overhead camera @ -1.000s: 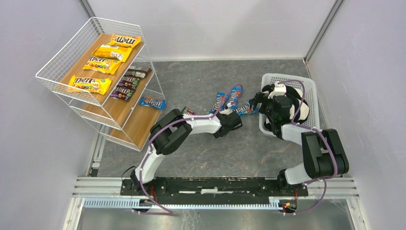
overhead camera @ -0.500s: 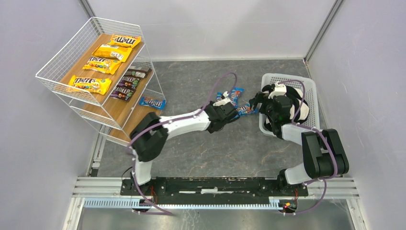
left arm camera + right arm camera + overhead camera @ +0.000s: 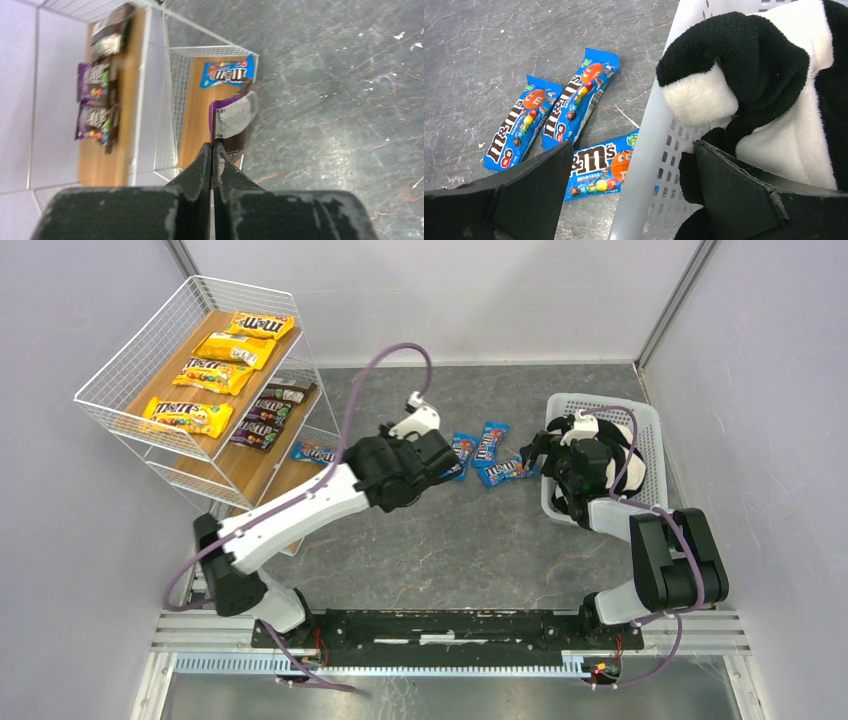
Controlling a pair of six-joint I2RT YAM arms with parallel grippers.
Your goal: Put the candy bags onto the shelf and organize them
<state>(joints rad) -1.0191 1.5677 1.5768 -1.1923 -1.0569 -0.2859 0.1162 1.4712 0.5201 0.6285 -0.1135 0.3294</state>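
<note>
The left gripper [image 3: 211, 148] is clamped on one flat glossy dark purple candy packet [image 3: 232, 125], held in the air near the tiered white wire shelf with slanted wood boards [image 3: 192, 135]. This appears to be the transport step. The next move calls for carrying the packet over the middle board, beside the matching purple packets [image 3: 92, 82], and then releasing it. The right gripper [image 3: 634, 195] stands wide and empty over the rim of the white plastic lattice basket [image 3: 659, 125]. Three glossy blue candy packets [image 3: 579, 100] lie on the grey table [image 3: 484, 50].

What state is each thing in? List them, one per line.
Left gripper: shut on purple bag.
Right gripper: open, empty, over the basket edge.
Shelf: four yellow bags top, dark bags middle, one blue bag bottom.
Three blue bags: lying flat on the table.
Basket: holds black-and-white cloth.
</note>
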